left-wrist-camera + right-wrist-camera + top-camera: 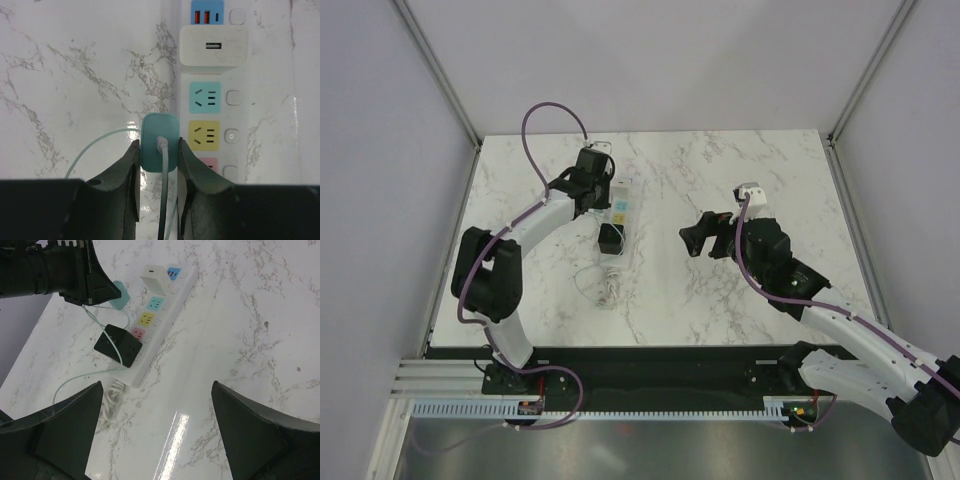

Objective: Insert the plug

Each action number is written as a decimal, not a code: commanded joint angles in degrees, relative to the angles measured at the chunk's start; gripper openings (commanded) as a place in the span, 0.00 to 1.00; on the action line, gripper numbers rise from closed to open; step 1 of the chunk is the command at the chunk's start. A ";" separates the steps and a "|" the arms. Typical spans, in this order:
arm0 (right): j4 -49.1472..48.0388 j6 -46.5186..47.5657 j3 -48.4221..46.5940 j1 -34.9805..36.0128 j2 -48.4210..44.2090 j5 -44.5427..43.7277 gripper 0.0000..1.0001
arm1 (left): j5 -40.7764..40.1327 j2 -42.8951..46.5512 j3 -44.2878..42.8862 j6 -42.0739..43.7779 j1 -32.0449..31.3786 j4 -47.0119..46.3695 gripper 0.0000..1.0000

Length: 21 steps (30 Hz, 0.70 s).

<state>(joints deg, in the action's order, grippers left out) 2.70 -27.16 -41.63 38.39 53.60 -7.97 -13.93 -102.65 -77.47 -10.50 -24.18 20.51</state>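
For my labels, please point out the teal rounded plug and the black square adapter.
teal rounded plug [152, 131]: left wrist view, back face beside the cable.
black square adapter [118, 346]: right wrist view, middle of top face.

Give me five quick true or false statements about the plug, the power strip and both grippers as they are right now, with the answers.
1. The left gripper is shut on the teal plug. True.
2. The teal plug is seated in the yellow socket. False: it is held beside the power strip, not in any socket.
3. A white USB charger is plugged into the power strip. True.
4. The right gripper holds the black adapter. False: its jaws are wide open and empty, and the adapter sits on the strip.
5. The blue socket has nothing in it. True.
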 commanded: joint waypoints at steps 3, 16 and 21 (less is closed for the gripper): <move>-2.35 0.97 0.75 -0.25 -1.04 -1.00 0.98 | 6.54 5.79 2.49 -4.08 -0.07 -5.92 0.02; -2.35 0.79 1.37 -1.13 -1.92 -1.09 0.98 | 12.61 5.36 5.75 -8.30 -0.16 -7.68 0.02; -2.35 0.97 1.90 -1.56 -2.10 -0.74 0.98 | 13.32 5.27 7.68 -9.36 -0.16 -9.52 0.02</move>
<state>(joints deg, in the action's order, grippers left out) 2.11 -26.94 -40.45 37.26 52.45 -8.01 -2.17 -98.83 -70.63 -17.21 -24.23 15.14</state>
